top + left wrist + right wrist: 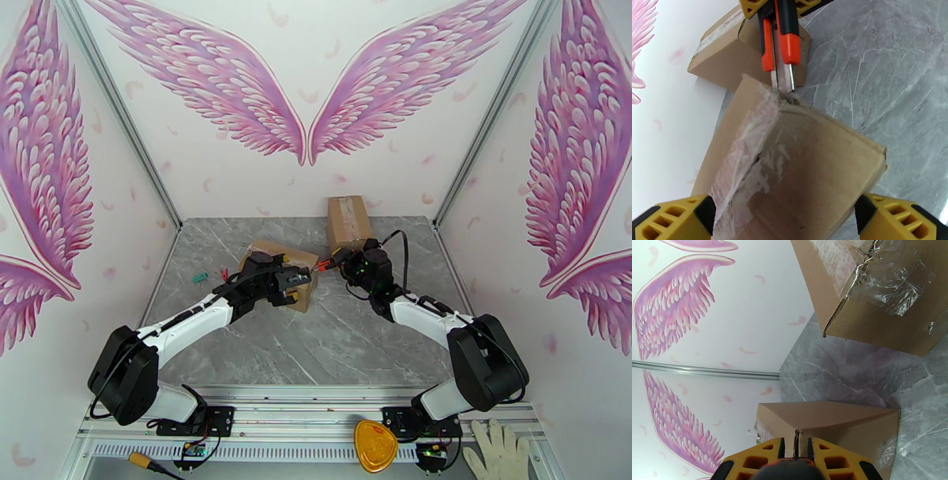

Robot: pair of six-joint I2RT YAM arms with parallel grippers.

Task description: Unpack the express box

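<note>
Express box [798, 165] sits mid-counter [877, 59], clamped across its width by my left gripper [786, 201]. My right gripper [780, 4] grasps the cutter [790, 43], blade at the box's far taped edge. Advice: cut shallow, follow the seam, brace firmly. The left wrist view confirms blade contact; the top view places a second box [347, 221] behind.

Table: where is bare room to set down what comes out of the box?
Free: the near strip of table, this side of the taped box, and the right side past the right gripper. Crowded: the middle, where the left gripper holds that box against the knife; small bits lie left.
</note>
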